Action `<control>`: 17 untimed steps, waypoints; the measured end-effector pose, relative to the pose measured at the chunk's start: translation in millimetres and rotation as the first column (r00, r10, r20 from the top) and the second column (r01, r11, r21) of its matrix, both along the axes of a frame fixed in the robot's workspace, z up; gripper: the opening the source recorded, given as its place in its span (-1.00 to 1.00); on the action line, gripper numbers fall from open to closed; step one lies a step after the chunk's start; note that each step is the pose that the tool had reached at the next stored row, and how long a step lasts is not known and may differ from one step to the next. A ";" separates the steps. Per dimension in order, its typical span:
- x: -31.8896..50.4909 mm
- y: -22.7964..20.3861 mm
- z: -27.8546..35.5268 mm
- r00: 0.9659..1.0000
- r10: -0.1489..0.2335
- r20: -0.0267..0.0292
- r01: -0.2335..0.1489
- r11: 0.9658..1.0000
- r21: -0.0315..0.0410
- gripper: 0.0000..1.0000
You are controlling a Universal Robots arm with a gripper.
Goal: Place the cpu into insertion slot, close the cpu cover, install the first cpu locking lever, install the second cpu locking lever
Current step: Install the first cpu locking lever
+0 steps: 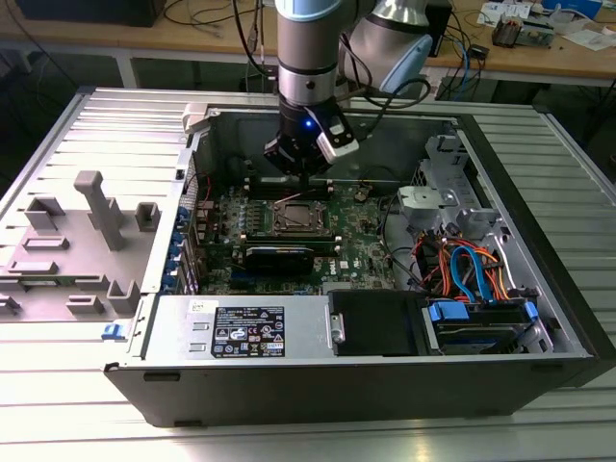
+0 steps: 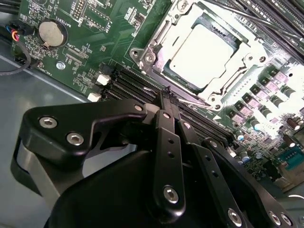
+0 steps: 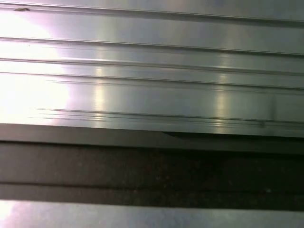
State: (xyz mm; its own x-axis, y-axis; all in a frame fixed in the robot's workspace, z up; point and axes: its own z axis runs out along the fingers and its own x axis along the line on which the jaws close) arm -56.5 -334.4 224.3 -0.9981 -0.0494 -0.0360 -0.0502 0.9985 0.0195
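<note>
- Looking down from the exterior view, I see my arm reaching into the open computer case (image 1: 539,289), which lies on the ribbed metal surface (image 1: 58,414).
- Pincer (image 1: 306,173): it hangs just above the green motherboard (image 1: 366,252), at the far edge of the insertion slot (image 1: 295,218). In the second wrist view the pincer (image 2: 167,95) has its two black fingers (image 2: 167,142) drawn together to a narrow tip, with nothing visible between them; the tip sits over the long black memory slots (image 2: 128,85) just beside the socket.
- The cpu (image 2: 204,51): its dull silver top lies flat inside the insertion slot and shows through the cut-out.
- The cpu cover (image 2: 247,52): the thin metal frame lies down over the chip's edges.
- Locking levers: I cannot tell from these views whether they are latched.
- Coin cell (image 2: 52,32): it sits on the board well apart from the socket.
- First wrist view: ribbed metal (image 3: 152,71) above a dark band.
</note>
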 end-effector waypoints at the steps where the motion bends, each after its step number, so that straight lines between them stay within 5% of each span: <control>1: 0.3 0.0 -0.5 1.000 0.000 0.000 0.000 1.000 0.000 -0.79; 17: 4.9 -0.2 -10.3 1.000 -0.005 0.000 0.005 1.000 0.000 -0.79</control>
State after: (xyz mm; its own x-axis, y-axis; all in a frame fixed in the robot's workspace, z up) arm -51.6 -334.6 214.0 -0.9984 -0.0443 -0.0359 -0.0450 0.9988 0.0193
